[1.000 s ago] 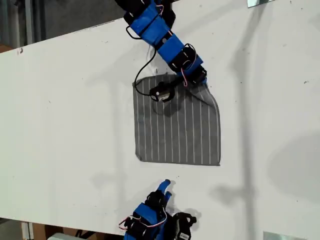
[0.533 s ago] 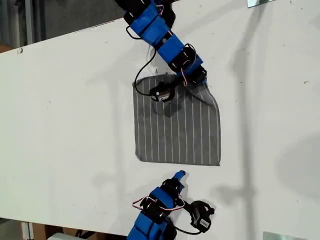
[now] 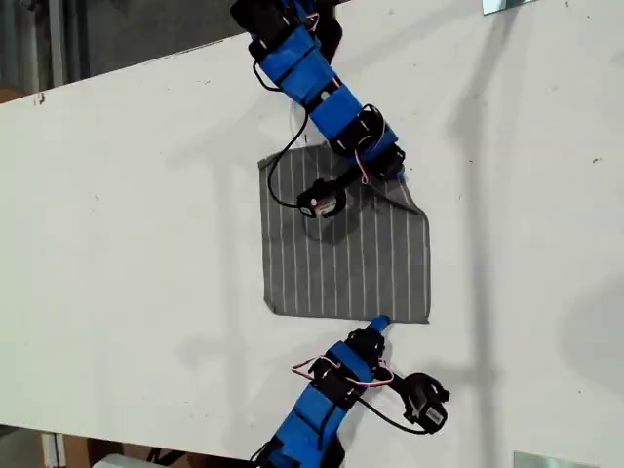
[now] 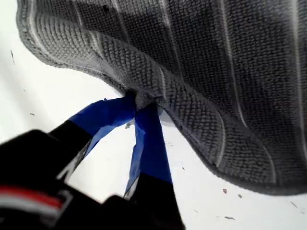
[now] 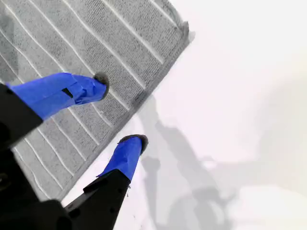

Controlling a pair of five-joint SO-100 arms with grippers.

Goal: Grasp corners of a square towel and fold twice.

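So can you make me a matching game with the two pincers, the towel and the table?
Things:
1. my first pincer
2. my second pincer
3. the towel
4. the table

States:
A. plain white
B. open, one fingertip over the cloth edge and one over bare table
C. grey with thin white stripes
D. shut, pinching a lifted bit of cloth edge

Pairs: 1-D, 2-B, 3-C, 4-A
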